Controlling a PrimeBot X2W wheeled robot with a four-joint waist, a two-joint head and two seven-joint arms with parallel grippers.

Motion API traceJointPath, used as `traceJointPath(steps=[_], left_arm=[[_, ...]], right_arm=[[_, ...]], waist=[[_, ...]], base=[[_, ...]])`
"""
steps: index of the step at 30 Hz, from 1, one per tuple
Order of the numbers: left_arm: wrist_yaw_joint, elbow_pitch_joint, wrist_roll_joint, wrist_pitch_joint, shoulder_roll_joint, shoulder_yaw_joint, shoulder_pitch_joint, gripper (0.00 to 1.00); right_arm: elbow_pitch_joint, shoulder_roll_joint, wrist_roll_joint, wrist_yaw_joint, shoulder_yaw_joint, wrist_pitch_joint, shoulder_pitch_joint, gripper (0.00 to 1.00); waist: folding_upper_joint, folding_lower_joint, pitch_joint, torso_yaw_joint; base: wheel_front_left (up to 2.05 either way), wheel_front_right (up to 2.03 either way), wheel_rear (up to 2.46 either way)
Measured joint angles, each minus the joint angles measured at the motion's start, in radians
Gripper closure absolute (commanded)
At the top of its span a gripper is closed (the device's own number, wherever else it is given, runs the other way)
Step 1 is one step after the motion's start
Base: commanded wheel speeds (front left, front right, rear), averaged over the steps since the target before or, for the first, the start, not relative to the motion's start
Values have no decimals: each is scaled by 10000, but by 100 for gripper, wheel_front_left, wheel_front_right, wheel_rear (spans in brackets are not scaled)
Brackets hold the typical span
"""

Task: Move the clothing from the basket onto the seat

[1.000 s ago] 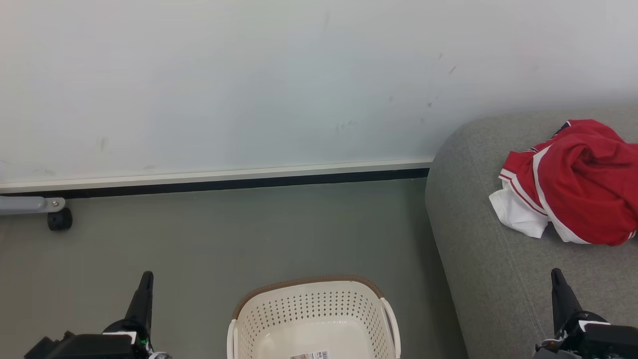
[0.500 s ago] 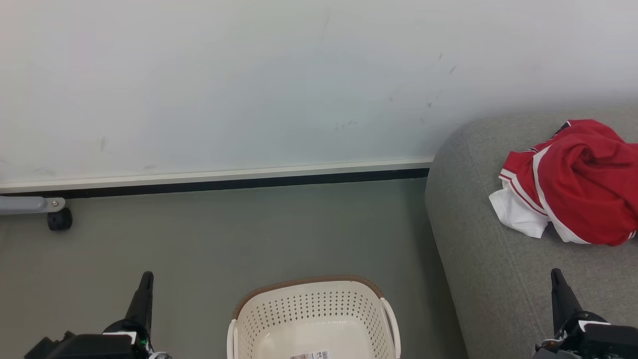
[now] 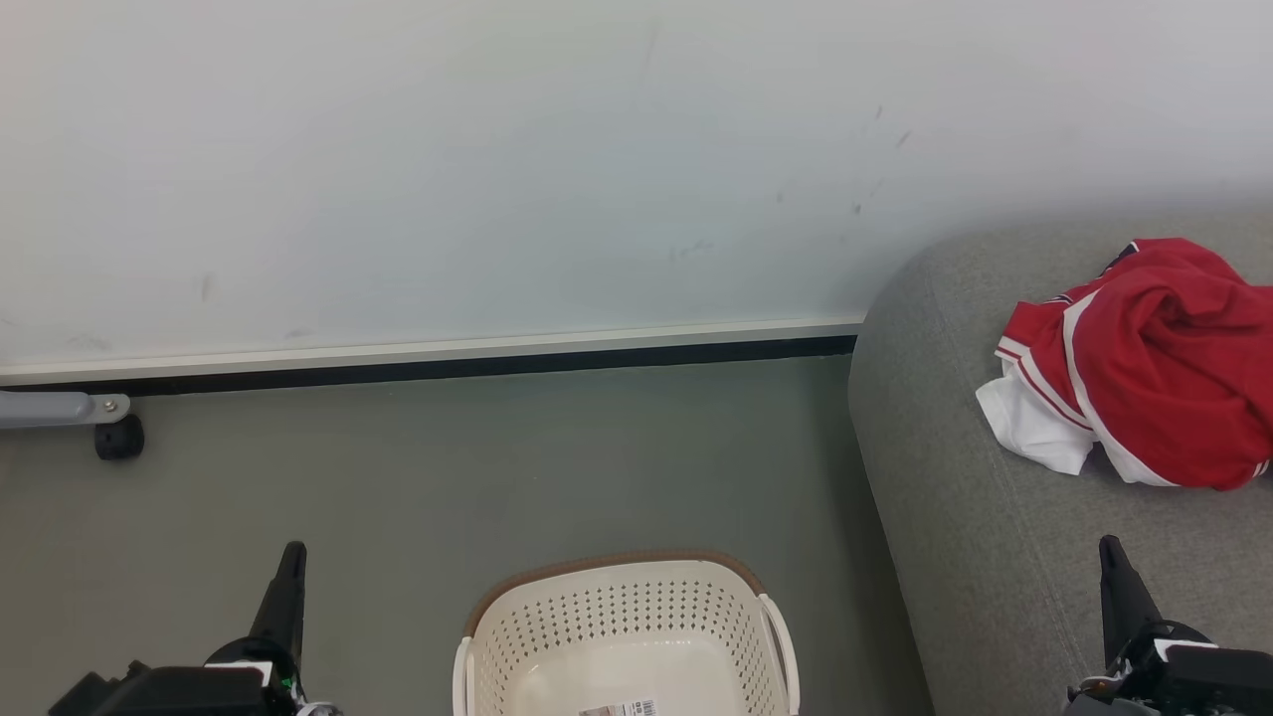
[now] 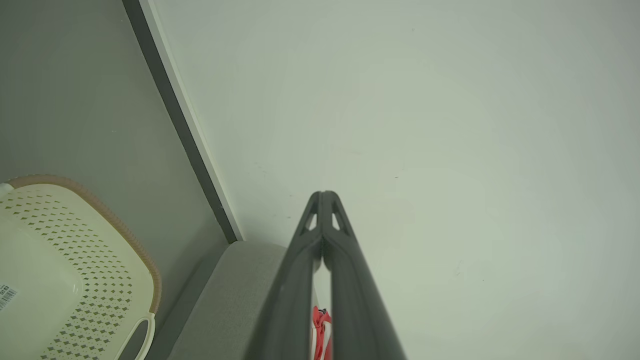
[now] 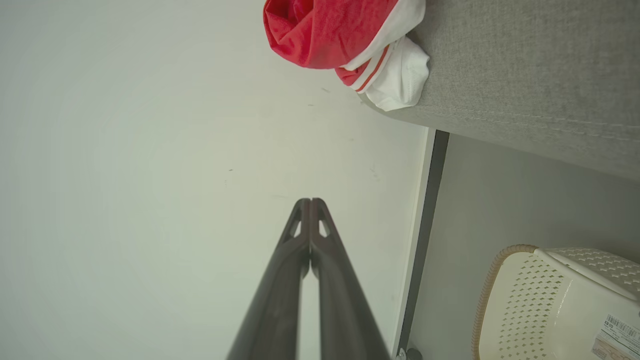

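Note:
The red clothing (image 3: 1159, 368) with white trim lies bunched on the grey seat (image 3: 975, 517) at the right, also seen as the clothing (image 5: 330, 30) on the seat (image 5: 525, 65) in the right wrist view. The cream basket (image 3: 622, 636) with a brown rim stands on the floor at bottom centre, nothing but a barcode label inside it. My left gripper (image 3: 291, 552) is at the lower left, shut and holding nothing, fingertips together (image 4: 324, 196). My right gripper (image 3: 1109, 547) hovers over the seat's front, shut and holding nothing (image 5: 310, 202).
A pale wall with a dark skirting strip (image 3: 428, 366) runs behind the grey floor (image 3: 448, 467). A grey leg with a black caster wheel (image 3: 118, 438) stands at the far left. The basket (image 4: 65, 270) sits between both arms, close to the seat's side.

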Motion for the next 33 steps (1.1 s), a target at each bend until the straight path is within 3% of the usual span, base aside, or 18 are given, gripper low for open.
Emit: traceJointPath(steps=[33], left_arm=[[-2,4,0,0,-2,-2,0,100]], right_arm=[[-2,2,2,0,0,0,0,100]], waist=[[0,0,0,0]], base=[[0,0,0]])
